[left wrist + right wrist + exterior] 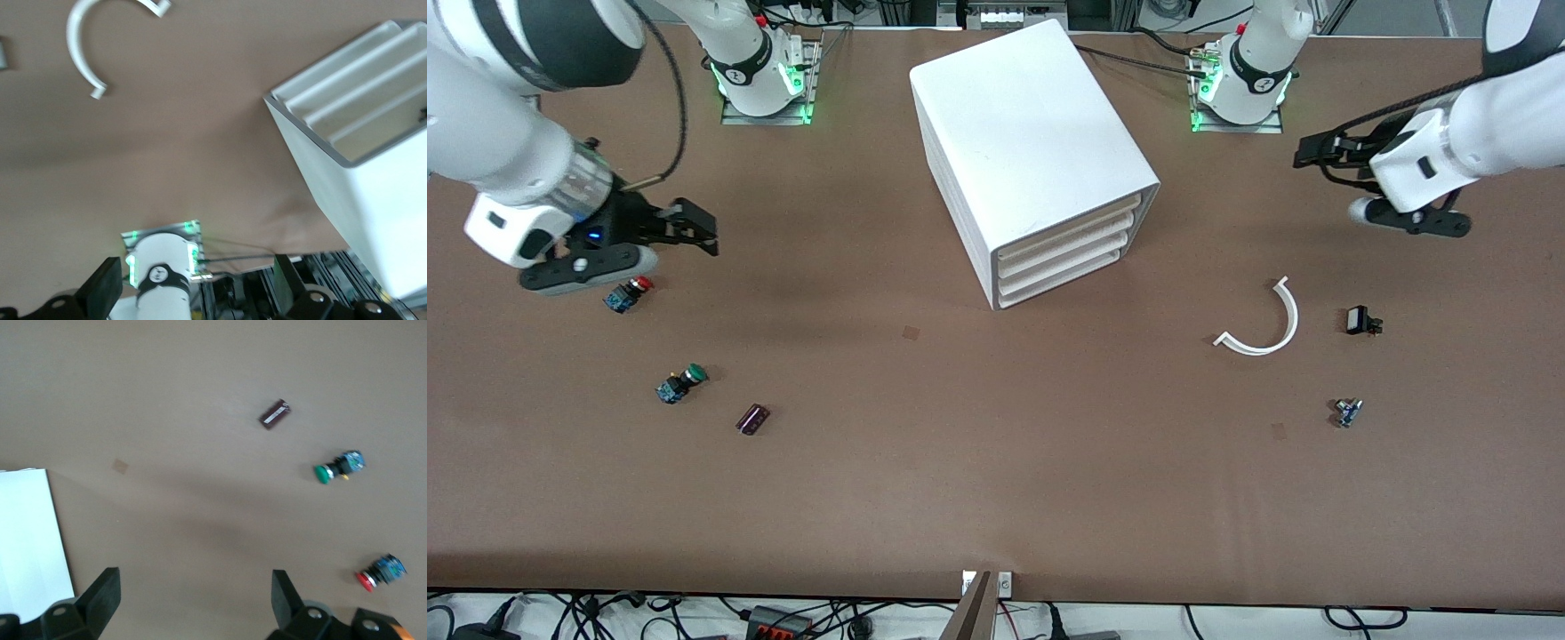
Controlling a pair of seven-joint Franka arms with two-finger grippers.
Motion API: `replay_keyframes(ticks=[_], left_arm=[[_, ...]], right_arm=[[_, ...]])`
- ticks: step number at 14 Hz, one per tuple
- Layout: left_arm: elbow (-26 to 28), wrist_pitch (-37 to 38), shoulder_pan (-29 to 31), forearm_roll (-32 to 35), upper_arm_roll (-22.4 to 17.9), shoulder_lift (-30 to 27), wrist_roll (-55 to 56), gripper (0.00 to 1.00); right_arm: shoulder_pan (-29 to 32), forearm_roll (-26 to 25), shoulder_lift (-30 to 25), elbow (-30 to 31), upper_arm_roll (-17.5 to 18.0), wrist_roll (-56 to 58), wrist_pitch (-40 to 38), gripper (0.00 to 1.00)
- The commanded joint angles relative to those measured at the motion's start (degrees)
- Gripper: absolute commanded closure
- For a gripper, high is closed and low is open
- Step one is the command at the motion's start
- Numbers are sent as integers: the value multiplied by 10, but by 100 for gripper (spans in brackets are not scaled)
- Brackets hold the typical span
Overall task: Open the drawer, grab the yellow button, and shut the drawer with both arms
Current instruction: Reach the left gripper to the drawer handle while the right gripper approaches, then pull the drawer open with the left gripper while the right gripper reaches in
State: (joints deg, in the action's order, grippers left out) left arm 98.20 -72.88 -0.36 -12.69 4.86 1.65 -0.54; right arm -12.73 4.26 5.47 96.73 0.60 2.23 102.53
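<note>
Looking down at the brown tabletop (996, 480), we see the big white rectangular box cabinet (1024, 133) in the middle, between the two arm bases. Its stacked drawers face the front camera, and the top shallow white plastic drawer (1069, 228) is shut. We can barely see the small yellow-orange button, which lies on the tabletop under our right end effector.

Our left end effector (1307, 151) hangs over the tabletop at the left arm's end, with its two black fingers (105, 288) spread wide and nothing in them. Our right end effector (698, 227) hangs over the right arm's end, high above the tabletop near a small red-capped button (630, 293), and its fingers (103, 597) are spread wide and empty too. Nearer the front camera lie a green-capped button (681, 382) and a small dark purple block (752, 419). At the left arm's end lie a curved white plastic strip (1267, 324), a little black part (1360, 320) and a tiny blue-and-silver part (1347, 412).

Nothing has been opened yet, so we judge the task is at its start. What could go wrong? The drawer front looks thin and smooth, so a finger could slip off. The cabinet could slide if one arm pulls and the other does not hold it. The right arm could also grab the red or green button by mistake, since those are so close.
</note>
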Motion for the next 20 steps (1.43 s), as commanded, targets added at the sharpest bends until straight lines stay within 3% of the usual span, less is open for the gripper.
replay_keyframes(ticks=[1,7,9,12,17,20], left_arm=[[-22,15,-4,-57,6,46,-34,0],[0,-88,5,-243,6,135,-258,0],[46,-142,5,-330,6,150,-341,0],[118,-205,-3,-427,13,155,-408,0],[194,-208,-3,-496,41,166,-448,0],[202,-210,-4,-509,55,187,-479,0]], right_arm=[[-29,7,20,-7,-4,-14,21,0],[-42,15,55,-25,-4,-11,24,0],[-41,53,69,-29,-4,-4,23,0],[-42,60,73,-43,-5,-7,26,0],[-56,62,81,-44,-4,-14,40,0],[-61,63,86,-44,-4,-14,42,0]])
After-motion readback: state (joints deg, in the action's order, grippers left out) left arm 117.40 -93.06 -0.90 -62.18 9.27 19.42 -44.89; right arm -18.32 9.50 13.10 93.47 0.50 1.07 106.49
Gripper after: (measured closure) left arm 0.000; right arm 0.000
